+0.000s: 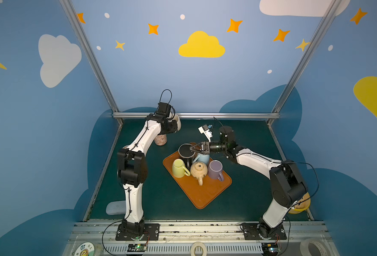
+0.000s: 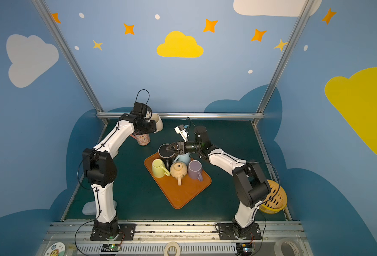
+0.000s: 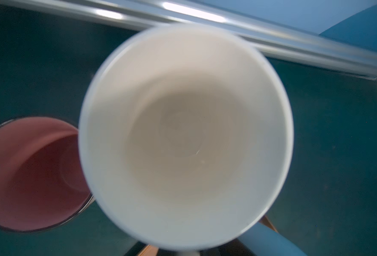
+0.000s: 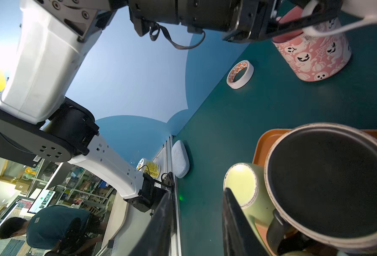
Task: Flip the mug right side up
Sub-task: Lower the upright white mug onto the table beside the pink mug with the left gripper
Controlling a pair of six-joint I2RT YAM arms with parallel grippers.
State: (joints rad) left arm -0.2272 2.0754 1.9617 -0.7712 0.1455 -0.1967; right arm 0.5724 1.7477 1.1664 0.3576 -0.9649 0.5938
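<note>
White mug [image 3: 183, 137] hangs in the air at the far left corner of the counter [image 1: 152, 195], clenched by its handle [image 4: 336, 28] in the left pincer [image 4: 302, 18]. The right wrist view shows the black fingers closed on the white loop. It is just beside and above the pink mug [image 1: 160, 140], which stands upright off the tray [image 1: 203, 195]. The coming move depends on which way the mug's mouth points. In the left wrist view its mouth faces the camera much as the pink mug's mouth does, with the counter behind it, so I judge it mouth-up or close to it (the view is blurred, so a slight tilt cannot be ruled out). What seems left is to lower it straight onto bare counter, clear of the pink mug. The right pincer [image 1: 193, 149] is well apart from it, hovering level over the black mug [image 1: 185, 153] on the tray, jaws parted with nothing between them — that mug looks base-up, though I cannot be sure.
</note>
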